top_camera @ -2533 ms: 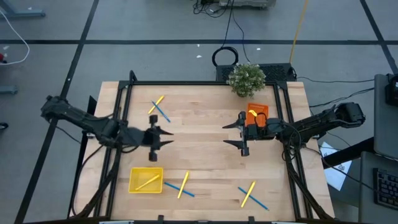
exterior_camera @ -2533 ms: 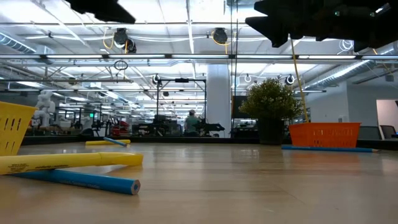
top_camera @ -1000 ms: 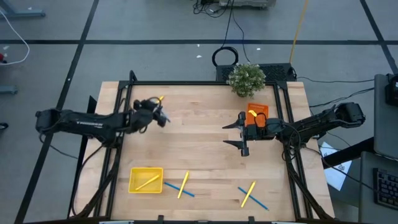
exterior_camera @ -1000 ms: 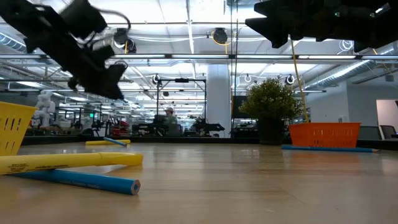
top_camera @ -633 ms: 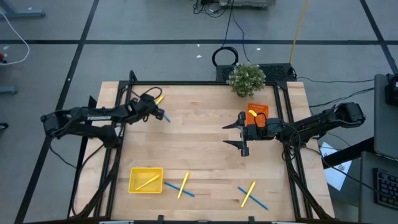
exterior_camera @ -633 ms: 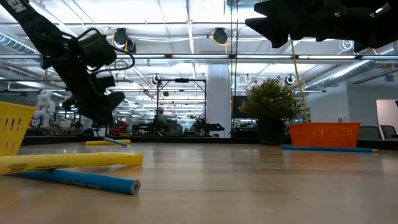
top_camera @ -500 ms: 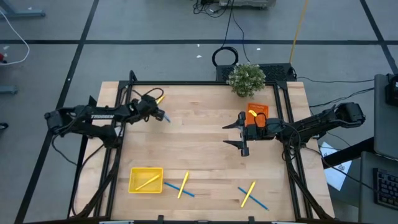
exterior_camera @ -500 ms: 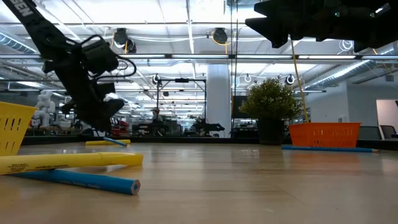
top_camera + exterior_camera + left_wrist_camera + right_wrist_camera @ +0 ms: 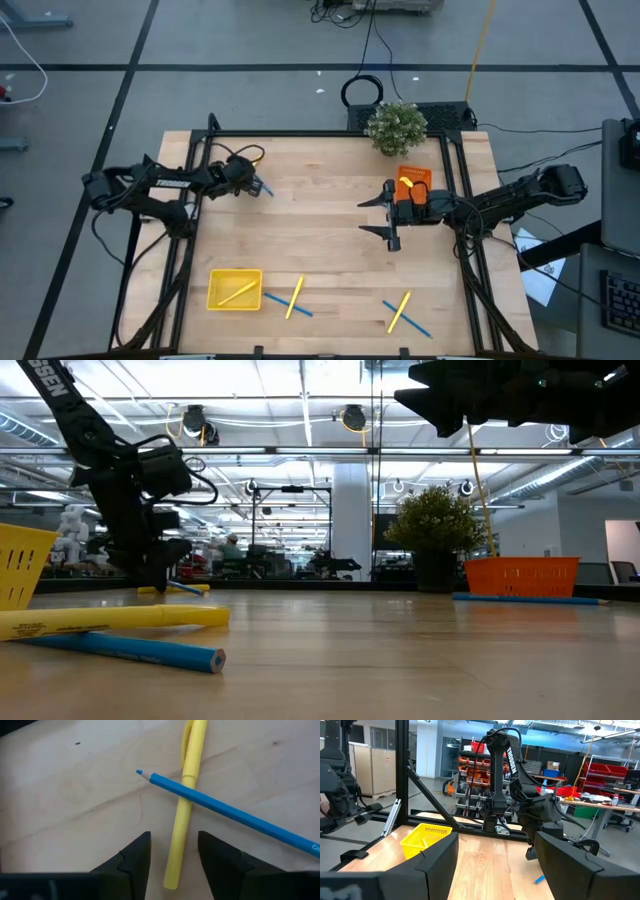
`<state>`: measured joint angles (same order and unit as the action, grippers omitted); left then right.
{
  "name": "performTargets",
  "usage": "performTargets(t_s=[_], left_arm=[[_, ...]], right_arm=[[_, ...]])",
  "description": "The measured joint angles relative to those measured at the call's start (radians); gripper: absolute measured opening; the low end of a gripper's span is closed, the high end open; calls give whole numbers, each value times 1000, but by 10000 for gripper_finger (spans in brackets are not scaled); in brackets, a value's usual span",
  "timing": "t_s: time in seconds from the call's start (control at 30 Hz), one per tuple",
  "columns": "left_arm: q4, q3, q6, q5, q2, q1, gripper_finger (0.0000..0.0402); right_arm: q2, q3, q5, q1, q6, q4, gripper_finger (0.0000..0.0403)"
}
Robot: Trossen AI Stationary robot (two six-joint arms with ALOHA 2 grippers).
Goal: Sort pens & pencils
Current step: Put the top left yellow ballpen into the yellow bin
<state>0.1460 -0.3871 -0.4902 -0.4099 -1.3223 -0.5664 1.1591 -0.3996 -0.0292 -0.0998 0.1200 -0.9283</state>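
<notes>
The left gripper (image 9: 252,180) is lowered over the crossed pair of sticks on the wooden table (image 9: 330,250) well to the left of the potted plant (image 9: 396,127), its tip close to the table surface in the low view. In the left wrist view its two dark fingers (image 9: 132,860) stand partly open on either side of the near end of the yellow pen (image 9: 185,805), not closed on it; the blue pencil (image 9: 225,812) lies crossed over that pen. The right gripper (image 9: 388,212) hangs wide open with nothing in it, below the plant and just left of the orange tray (image 9: 415,180). The yellow tray (image 9: 234,290), far below and left of the plant, holds one yellow stick (image 9: 236,291). Just right of that tray lies a crossed yellow and blue pair (image 9: 293,298); another crossed pair (image 9: 402,313) lies well below the plant.
</notes>
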Motion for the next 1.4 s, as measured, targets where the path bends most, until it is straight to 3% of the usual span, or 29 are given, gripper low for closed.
performTargets(t_s=[0.27,0.57,0.8,1.07,1.4], left_arm=[[23,-1,-9,25,1,-1,161],[50,-3,22,84,2,0,18],[68,-3,25,129,3,-1,22],[108,1,39,281,76,6,15],[141,4,38,331,172,92,14]], right_arm=[[0,0,0,0,-3,0,251],[0,0,0,0,-3,5,251],[0,0,0,0,-3,7,251],[0,0,0,0,-4,20,251],[0,0,0,0,-4,25,251]])
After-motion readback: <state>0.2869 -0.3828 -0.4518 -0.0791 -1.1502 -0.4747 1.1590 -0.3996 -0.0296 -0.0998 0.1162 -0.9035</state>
